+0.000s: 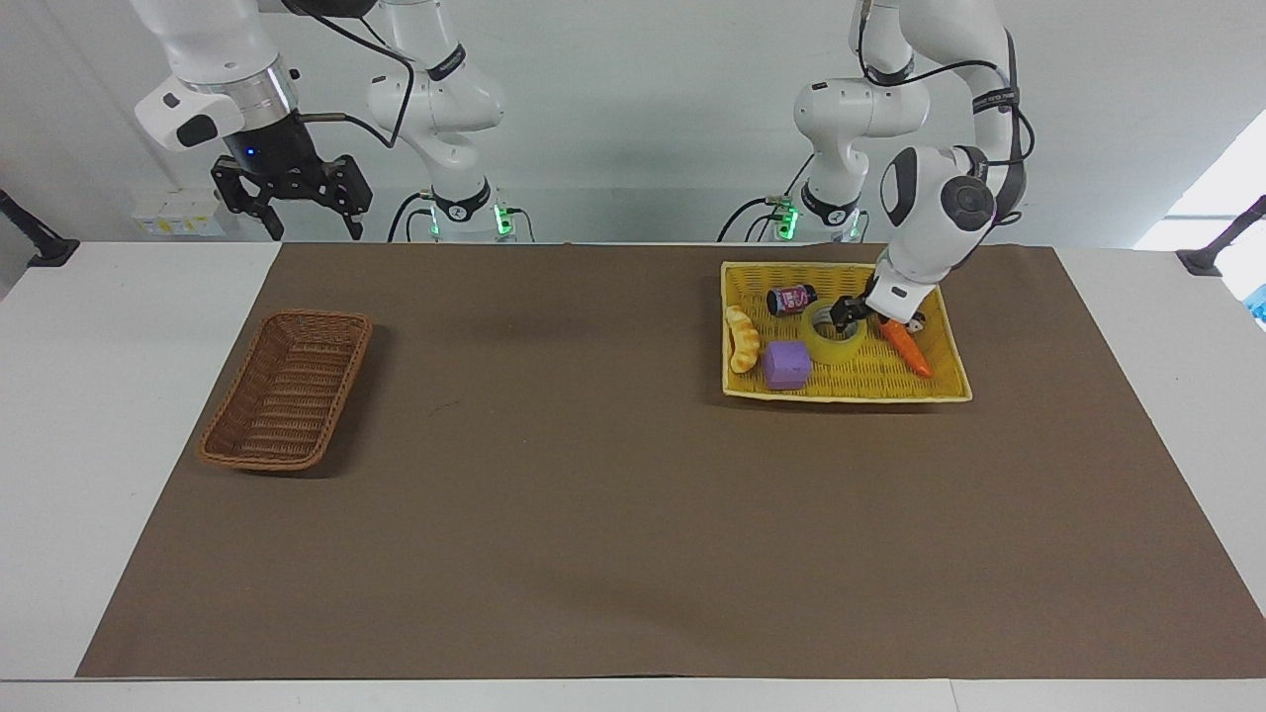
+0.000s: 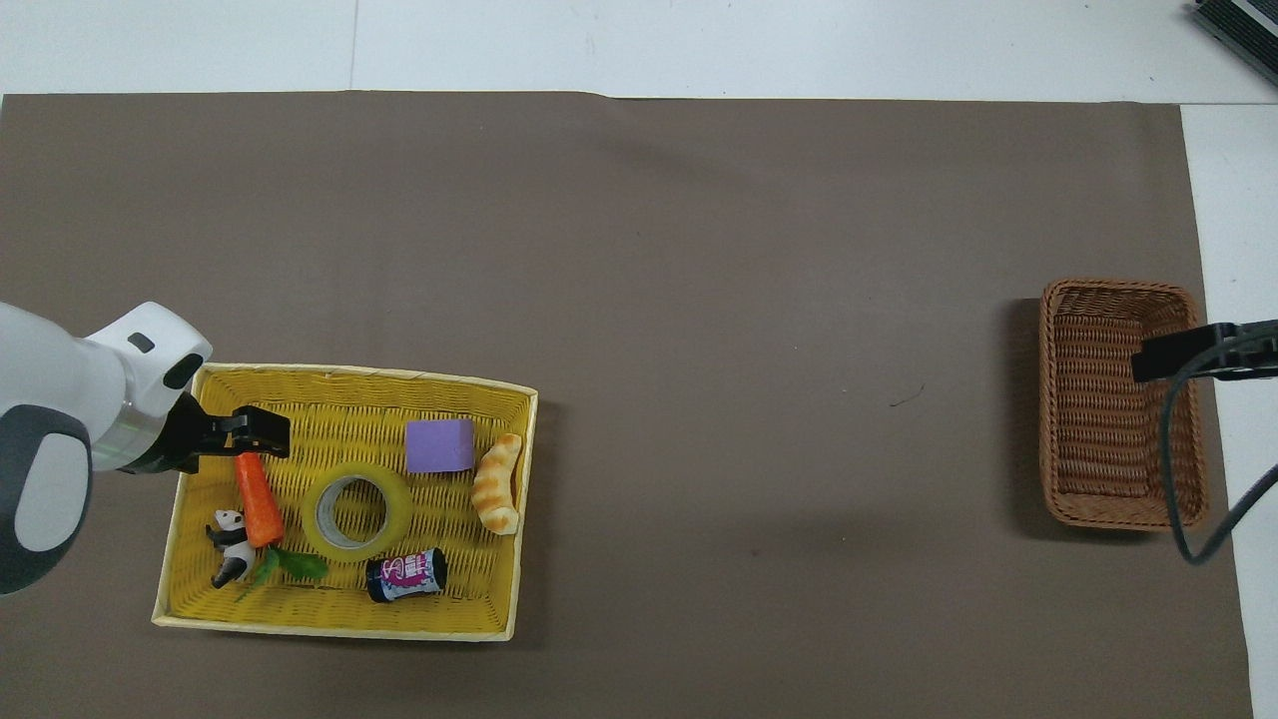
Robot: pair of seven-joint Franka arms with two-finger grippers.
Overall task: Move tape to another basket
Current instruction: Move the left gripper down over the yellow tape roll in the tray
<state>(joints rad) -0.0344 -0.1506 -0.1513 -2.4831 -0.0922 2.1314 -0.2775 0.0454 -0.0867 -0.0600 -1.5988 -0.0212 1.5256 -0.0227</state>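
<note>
Yellow tape (image 1: 834, 333) lies flat in the yellow tray (image 1: 948, 387), between cube (image 1: 786, 365) and carrot (image 1: 904, 346). Left gripper (image 1: 849, 313) low by the carrot's tip; finger gap I cannot tell. Right gripper (image 1: 291, 205) waits raised, fingers spread wide, empty. Wicker basket (image 1: 288, 388) at right arm's end.

This is a robot lab. Two white robot arms (image 1: 435, 99) stand bolted at the 12 o'clock edge of a white counter (image 1: 129, 297), with small green lights at their bases and black cables hanging from them. A plain brown mat (image 1: 593, 494) covers most of the counter. The wall is bare and pale. Toy things lie in a yellow tray (image 1: 948, 381): a toy carrot (image 1: 908, 348), a toy panda (image 2: 230, 539) and a purple cube (image 1: 786, 365). Black camera stands clamp onto the counter's corners.
</note>
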